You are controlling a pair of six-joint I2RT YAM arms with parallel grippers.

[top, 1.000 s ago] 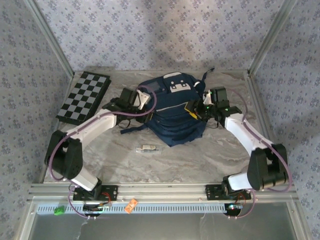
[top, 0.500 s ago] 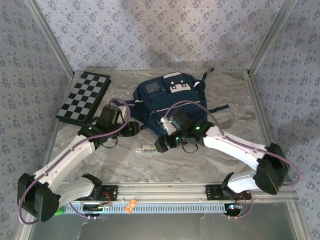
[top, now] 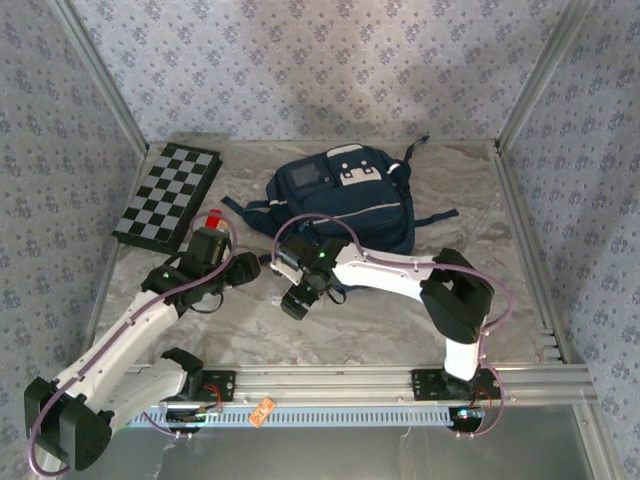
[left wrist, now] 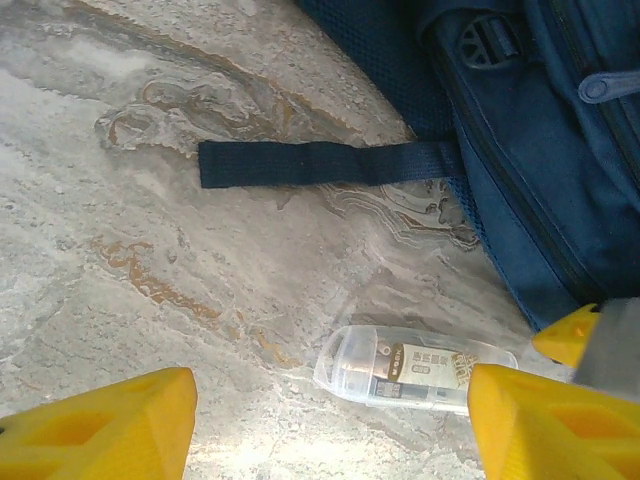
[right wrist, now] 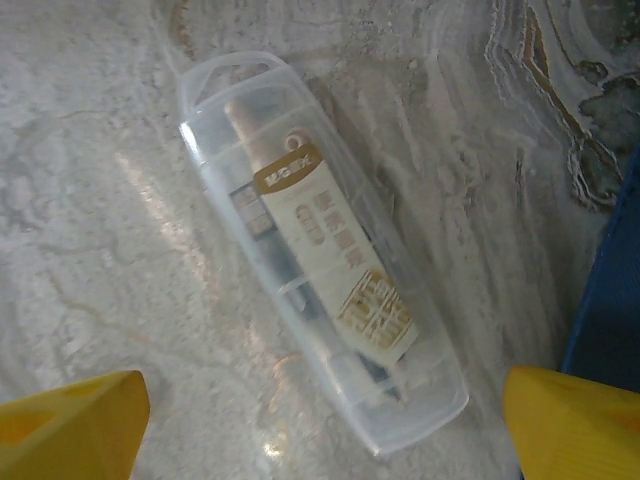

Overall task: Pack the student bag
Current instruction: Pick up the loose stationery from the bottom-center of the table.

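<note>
Just beside the right fingers [right wrist: 575, 420] sits the student bag [right wrist: 615, 290].

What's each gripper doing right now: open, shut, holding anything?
Left gripper: open, holding nothing.
Right gripper: open over the clear case, not gripping it.

Robotics lab test cell: an aluminium frame [top: 530, 85] and patterned backdrop panels [top: 320, 70] enclose a marble-patterned table [top: 480, 180]; arm bases [top: 447, 380] bolt to the front rail [top: 330, 378].
</note>
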